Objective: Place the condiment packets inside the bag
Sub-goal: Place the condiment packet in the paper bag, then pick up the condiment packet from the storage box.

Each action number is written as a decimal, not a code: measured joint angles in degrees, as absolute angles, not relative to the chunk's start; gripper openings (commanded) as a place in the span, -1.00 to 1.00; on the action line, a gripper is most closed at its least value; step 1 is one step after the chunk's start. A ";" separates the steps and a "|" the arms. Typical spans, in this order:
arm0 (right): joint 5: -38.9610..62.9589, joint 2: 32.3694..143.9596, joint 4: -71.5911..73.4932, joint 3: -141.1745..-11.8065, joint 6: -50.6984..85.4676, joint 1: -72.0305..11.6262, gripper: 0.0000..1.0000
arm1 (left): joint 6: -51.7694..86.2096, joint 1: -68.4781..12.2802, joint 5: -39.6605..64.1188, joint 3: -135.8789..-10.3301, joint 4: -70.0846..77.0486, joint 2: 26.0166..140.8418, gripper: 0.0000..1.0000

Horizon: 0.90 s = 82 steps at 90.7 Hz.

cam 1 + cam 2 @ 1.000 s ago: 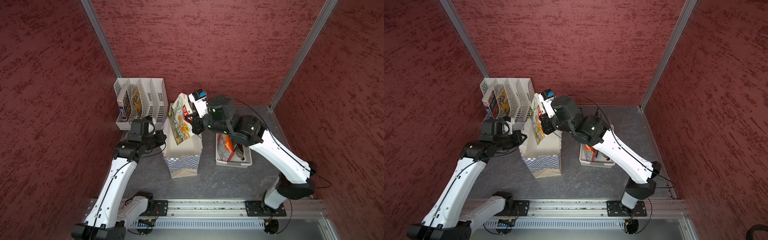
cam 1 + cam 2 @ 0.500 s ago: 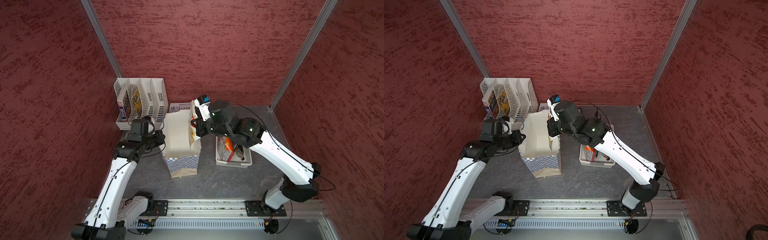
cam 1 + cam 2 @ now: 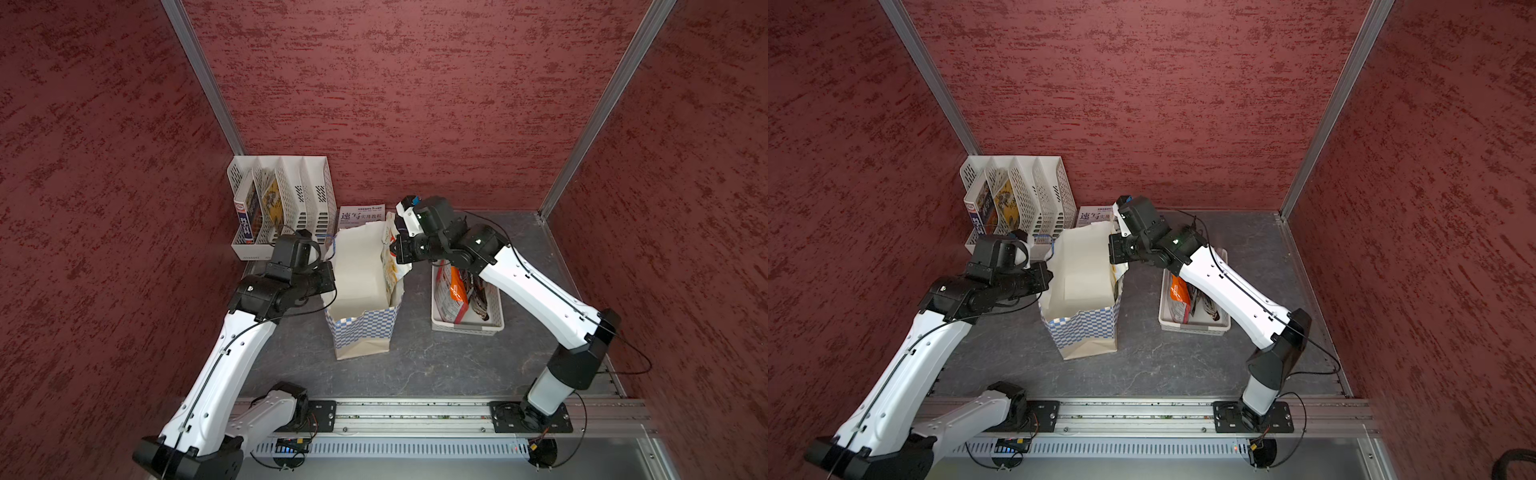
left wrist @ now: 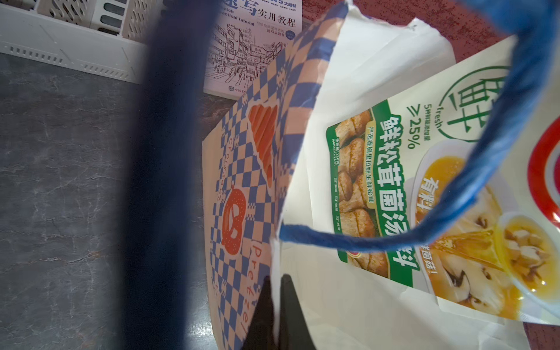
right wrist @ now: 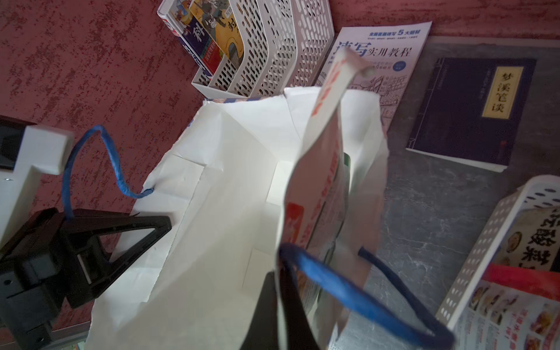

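Paper bag rim pinched by the left end effector, right end effector clamped on the white-green condiment packet partway inside, so next up should be a clean release.

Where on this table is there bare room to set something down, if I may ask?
Bare: the strip between the bag, the basket and the front rail, and the back right corner of the table. Crowded: back left, where file rack and sketch book sit close behind the bag.

packet in bag; basket right of bag
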<state>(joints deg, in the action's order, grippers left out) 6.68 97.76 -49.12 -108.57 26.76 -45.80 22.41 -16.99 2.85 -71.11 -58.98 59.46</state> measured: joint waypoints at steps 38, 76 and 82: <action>8.19 97.86 -47.86 -103.20 29.02 -44.88 -0.40 | 22.46 -18.46 -0.62 -71.11 -58.78 60.47 -1.00; 0.12 80.51 -47.59 -95.26 26.72 -44.10 0.25 | 22.46 -18.57 -1.39 -71.11 -58.52 60.42 -1.00; -2.61 76.97 -48.69 -93.78 26.72 -42.28 0.32 | 22.46 -18.57 -1.37 -71.16 -58.48 60.42 -1.00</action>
